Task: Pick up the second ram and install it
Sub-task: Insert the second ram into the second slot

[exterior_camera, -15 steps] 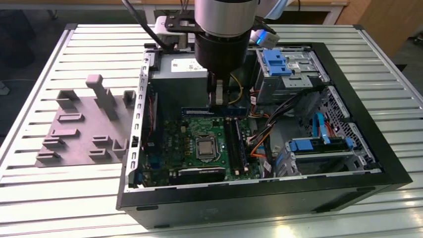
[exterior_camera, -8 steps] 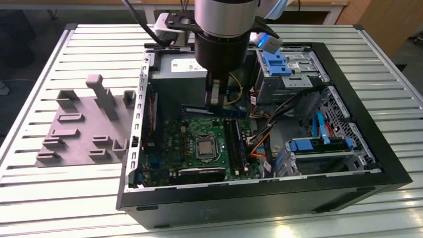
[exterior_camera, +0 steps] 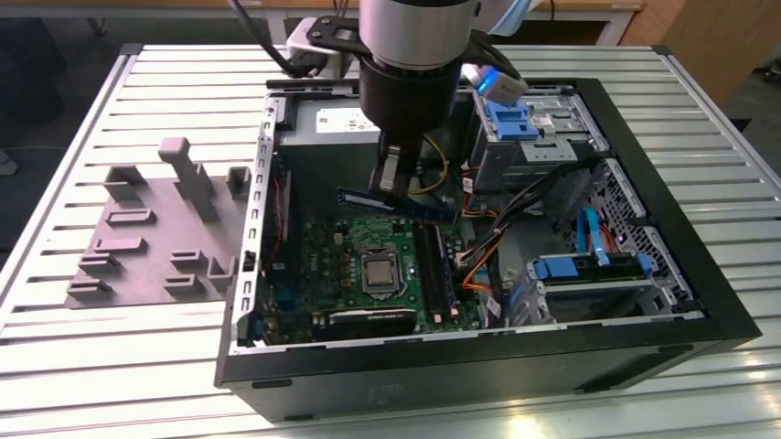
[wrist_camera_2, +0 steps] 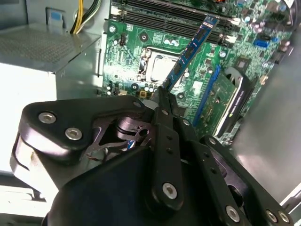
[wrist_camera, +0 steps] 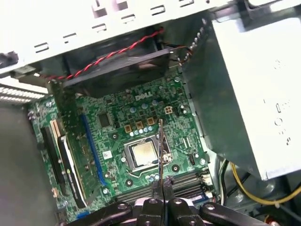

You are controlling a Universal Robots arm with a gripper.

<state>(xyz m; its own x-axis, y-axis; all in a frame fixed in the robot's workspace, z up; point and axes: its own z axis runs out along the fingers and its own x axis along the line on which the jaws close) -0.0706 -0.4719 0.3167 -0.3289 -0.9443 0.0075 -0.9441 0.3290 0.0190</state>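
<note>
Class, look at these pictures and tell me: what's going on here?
A robot arm's gripper is shut on the ram and holds it inside the open computer case, above the motherboard. The ram hangs clear of the board and is not yet seated in a slot. A grey tray lies outside the case, on the exterior view's left.

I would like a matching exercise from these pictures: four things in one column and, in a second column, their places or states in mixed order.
Things:
1. second ram
2. gripper
3. grey tray
4. processor

Places or states:
A. lying on the table, outside the computer case
B. seated in the green motherboard
C. shut on the second ram
D. held in the air above the motherboard

Pairs: 1-D, 2-C, 3-A, 4-B
</note>
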